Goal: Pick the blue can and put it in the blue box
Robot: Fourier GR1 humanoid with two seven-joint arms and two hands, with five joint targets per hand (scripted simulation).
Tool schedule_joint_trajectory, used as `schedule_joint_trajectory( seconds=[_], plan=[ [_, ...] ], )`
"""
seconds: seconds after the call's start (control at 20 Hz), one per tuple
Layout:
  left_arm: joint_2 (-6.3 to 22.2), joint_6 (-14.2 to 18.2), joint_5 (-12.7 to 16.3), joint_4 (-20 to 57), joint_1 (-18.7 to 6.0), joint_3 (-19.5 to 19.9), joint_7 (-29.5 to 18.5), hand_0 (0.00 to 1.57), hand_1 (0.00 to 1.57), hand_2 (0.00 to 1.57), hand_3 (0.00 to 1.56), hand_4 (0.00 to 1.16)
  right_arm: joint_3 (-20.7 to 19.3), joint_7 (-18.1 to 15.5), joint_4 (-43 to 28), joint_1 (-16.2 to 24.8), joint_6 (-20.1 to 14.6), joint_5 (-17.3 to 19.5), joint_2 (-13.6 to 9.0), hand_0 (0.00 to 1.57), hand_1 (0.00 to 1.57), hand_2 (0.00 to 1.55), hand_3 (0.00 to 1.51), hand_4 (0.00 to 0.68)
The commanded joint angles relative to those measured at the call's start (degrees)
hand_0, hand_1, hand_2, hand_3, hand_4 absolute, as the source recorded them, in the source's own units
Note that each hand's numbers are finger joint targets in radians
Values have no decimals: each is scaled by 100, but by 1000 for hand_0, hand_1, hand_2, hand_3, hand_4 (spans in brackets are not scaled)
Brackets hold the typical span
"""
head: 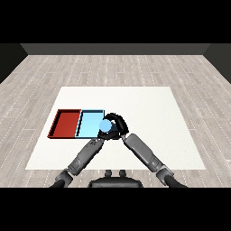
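On the white table [149, 131], we see the right hand [118, 122] curled round the blue can [106, 126] at the light blue tray's [89, 122] right edge; we cannot tell the left hand's state.

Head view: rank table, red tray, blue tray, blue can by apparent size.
1. Table
2. Red tray and blue tray: look alike; the blue one is partly hidden, so no ranking.
3. Blue can, held in the right hand.

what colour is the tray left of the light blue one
Red, with a dark rim; the red tray shows in the head view.
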Motion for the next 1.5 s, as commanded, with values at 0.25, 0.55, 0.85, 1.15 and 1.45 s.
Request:
schedule_joint_trajectory(
  seconds=[0.25, 0.55, 0.85, 1.15, 1.45],
  plan=[
    [-73, 434, 28, -90, -127, -249, 108, 0, 0, 0, 0, 428, 394, -133, 171, -202, -191, -166, 24, 1454, 1454, 1460, 1393, 590],
    [-78, 704, -204, -145, 225, 59, -92, 812, 812, 853, 715, 689, 464, -476, 258, 27, -105, -360, 23, 1443, 1443, 1453, 1393, 602],
    [-80, 796, 126, -148, -2, -169, 101, 831, 831, 881, 738, 666, 479, -273, 166, -215, -265, -637, 23, 1432, 1432, 1451, 1392, 588],
    [-83, 455, 491, -464, 312, -60, -72, 1425, 1425, 1347, 1000, 683, 137, -327, -43, 180, 175, -964, 24, 1267, 1267, 1371, 1326, 415],
    [-86, 415, 743, 176, 27, 24, -152, 1571, 1571, 1516, 1448, 1097, 73, -30, -96, 177, 78, -651, 25, 0, 0, 0, 0, 0]
  ],
)
